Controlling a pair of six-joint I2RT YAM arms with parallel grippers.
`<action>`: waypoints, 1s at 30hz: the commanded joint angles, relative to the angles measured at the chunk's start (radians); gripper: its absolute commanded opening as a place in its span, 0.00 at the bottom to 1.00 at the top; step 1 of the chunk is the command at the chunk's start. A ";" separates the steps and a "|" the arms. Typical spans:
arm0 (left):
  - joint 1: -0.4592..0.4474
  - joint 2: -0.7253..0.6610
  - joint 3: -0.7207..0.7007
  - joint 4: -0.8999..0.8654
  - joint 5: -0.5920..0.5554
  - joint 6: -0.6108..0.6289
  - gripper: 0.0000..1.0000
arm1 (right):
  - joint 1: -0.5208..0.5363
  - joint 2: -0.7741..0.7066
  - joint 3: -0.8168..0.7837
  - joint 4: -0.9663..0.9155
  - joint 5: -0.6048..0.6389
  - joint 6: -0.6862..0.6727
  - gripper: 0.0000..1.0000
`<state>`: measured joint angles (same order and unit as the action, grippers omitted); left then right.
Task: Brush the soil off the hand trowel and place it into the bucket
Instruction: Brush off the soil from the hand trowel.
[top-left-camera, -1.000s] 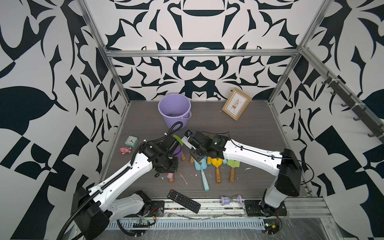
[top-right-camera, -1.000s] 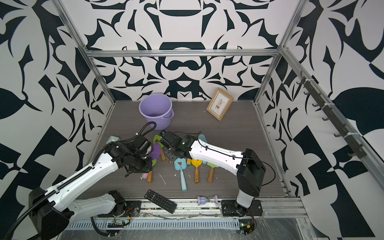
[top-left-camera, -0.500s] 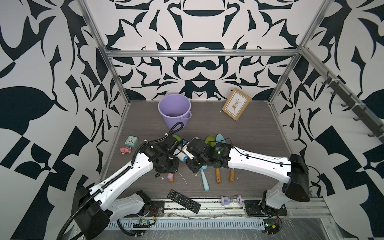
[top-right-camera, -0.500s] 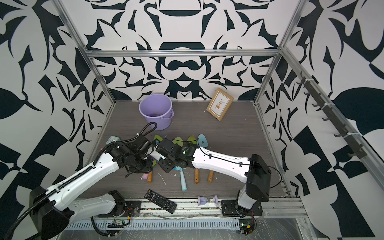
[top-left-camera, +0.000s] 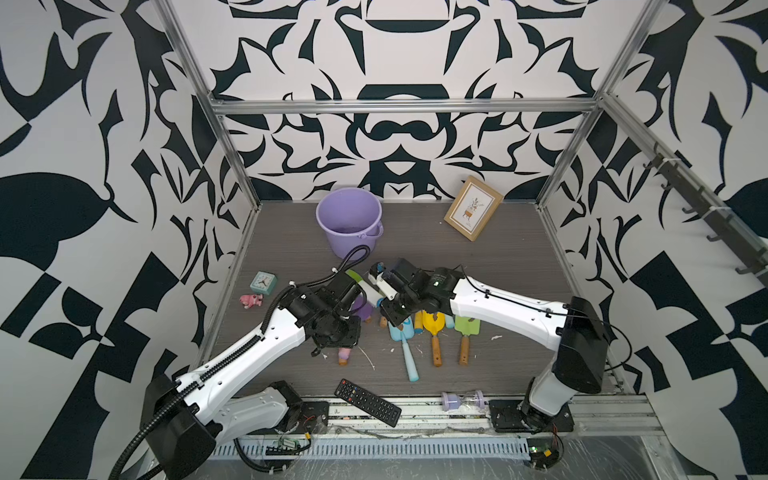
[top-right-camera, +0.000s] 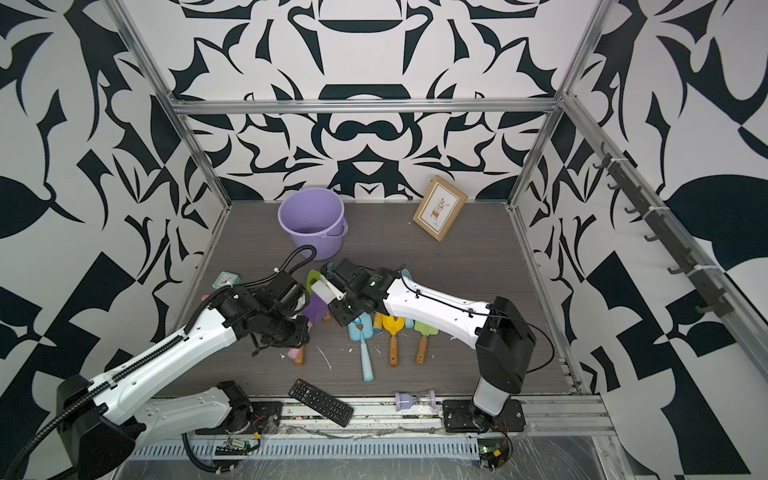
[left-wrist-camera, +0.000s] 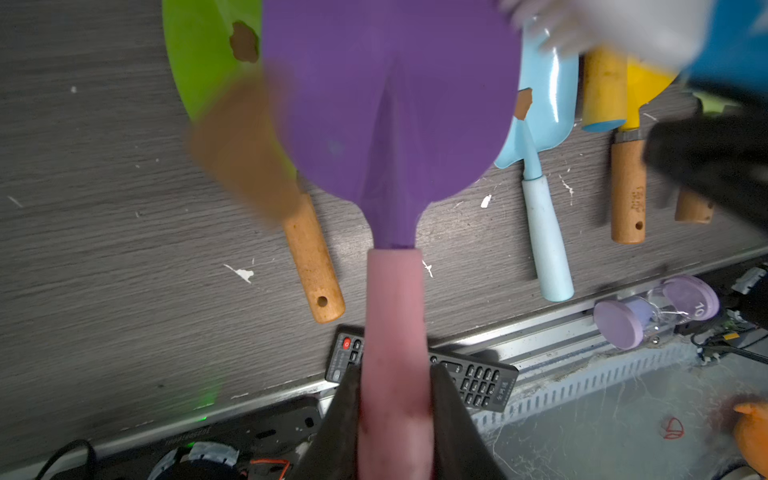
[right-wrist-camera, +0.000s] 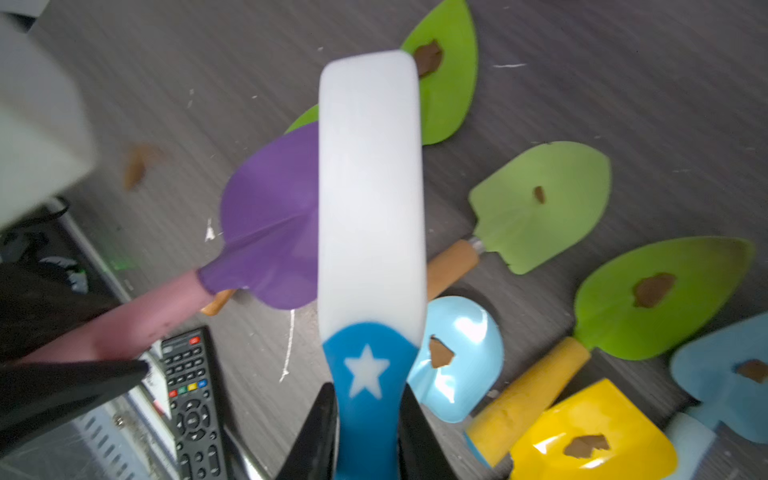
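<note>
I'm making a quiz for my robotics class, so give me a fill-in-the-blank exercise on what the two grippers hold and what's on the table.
1. The left gripper is shut on the pink handle of a trowel whose blade is ____.
2. The right gripper is shut on a brush whose blue handle bears a white ____.
3. The soil on the light blue trowel is ____ in colour.
4. The bucket stands ____, with its opening facing up.

Missing words: purple; star; brown; upright.
</note>
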<state>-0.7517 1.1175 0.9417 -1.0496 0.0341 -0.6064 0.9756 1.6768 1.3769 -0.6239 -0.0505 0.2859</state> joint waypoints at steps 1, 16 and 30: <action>-0.005 -0.008 -0.012 -0.016 -0.018 -0.019 0.00 | -0.008 -0.058 0.033 -0.009 0.022 -0.012 0.00; -0.003 -0.124 -0.039 0.150 0.018 -0.095 0.00 | -0.112 -0.238 -0.136 0.142 -0.066 0.093 0.00; 0.133 -0.280 -0.342 1.207 0.537 -0.564 0.00 | -0.157 -0.449 -0.237 0.354 -0.200 0.220 0.00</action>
<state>-0.6636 0.8547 0.6411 -0.1501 0.4309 -1.0065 0.8379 1.2999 1.1374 -0.3763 -0.2119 0.4702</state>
